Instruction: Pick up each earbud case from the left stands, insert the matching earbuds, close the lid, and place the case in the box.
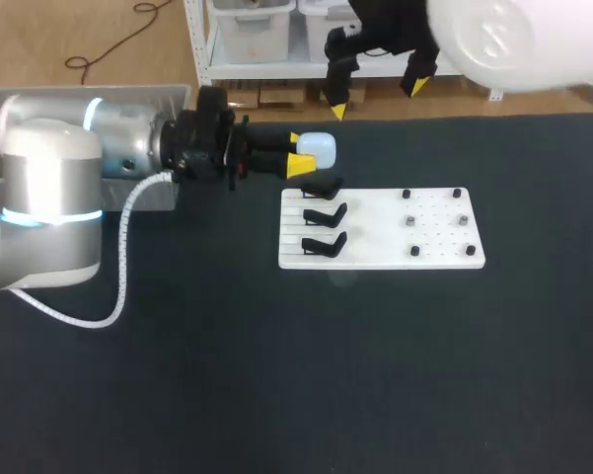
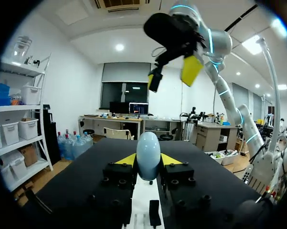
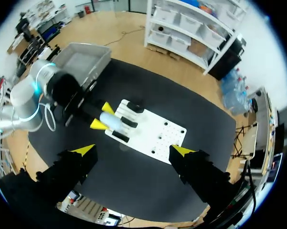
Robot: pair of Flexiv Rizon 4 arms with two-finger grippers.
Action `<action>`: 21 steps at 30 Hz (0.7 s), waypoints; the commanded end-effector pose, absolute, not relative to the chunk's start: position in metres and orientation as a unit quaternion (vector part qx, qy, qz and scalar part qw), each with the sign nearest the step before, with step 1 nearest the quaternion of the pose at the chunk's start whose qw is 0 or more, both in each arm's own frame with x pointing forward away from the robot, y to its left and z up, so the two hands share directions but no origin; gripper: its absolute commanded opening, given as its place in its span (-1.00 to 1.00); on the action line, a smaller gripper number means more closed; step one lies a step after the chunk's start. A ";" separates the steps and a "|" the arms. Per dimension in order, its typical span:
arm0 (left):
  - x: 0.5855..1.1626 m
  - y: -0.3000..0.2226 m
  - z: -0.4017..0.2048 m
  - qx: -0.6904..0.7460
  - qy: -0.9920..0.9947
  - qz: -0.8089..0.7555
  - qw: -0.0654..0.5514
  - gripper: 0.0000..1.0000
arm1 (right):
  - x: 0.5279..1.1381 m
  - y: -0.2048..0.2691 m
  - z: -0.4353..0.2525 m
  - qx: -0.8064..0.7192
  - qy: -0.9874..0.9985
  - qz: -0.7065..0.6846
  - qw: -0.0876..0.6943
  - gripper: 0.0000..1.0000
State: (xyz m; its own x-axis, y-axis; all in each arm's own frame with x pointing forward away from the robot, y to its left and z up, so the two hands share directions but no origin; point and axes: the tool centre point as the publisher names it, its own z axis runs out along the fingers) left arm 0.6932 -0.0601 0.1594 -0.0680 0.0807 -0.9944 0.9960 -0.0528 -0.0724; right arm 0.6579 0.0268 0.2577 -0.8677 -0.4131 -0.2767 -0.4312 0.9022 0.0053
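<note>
My left gripper [image 1: 298, 155] reaches in level from the left and is shut on a pale blue, egg-shaped earbud case [image 1: 316, 148], held well above the far left corner of the white board [image 1: 375, 259]. In the left wrist view the case [image 2: 148, 153] stands upright between the yellow tips of the left gripper [image 2: 148, 162]. Three black stands [image 1: 325, 212] line the board's left side. Several small dark pieces [image 1: 410, 219] sit on its right half. My right gripper [image 1: 377, 96] hangs open high above the table's far edge; from there the case [image 3: 110, 121] lies well below the right gripper [image 3: 133, 150].
A grey plastic box [image 1: 168, 97] stands at the table's far left corner, behind my left arm [image 1: 99, 138]; the right wrist view shows it open-topped [image 3: 81, 57]. Black table cloth [image 1: 306, 375] surrounds the board.
</note>
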 end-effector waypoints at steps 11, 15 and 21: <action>0.719 0.038 0.198 0.400 0.666 -0.371 0.508 -1.00 | 0.635 0.015 0.254 -0.220 0.947 0.057 0.229 1.00; 0.742 0.079 0.204 0.366 0.695 -0.313 0.534 -1.00 | 0.635 0.015 0.254 -0.220 0.947 0.057 0.229 1.00; 0.781 0.142 0.185 0.315 0.743 -0.228 0.544 -1.00 | 0.635 0.015 0.254 -0.220 0.947 0.057 0.229 1.00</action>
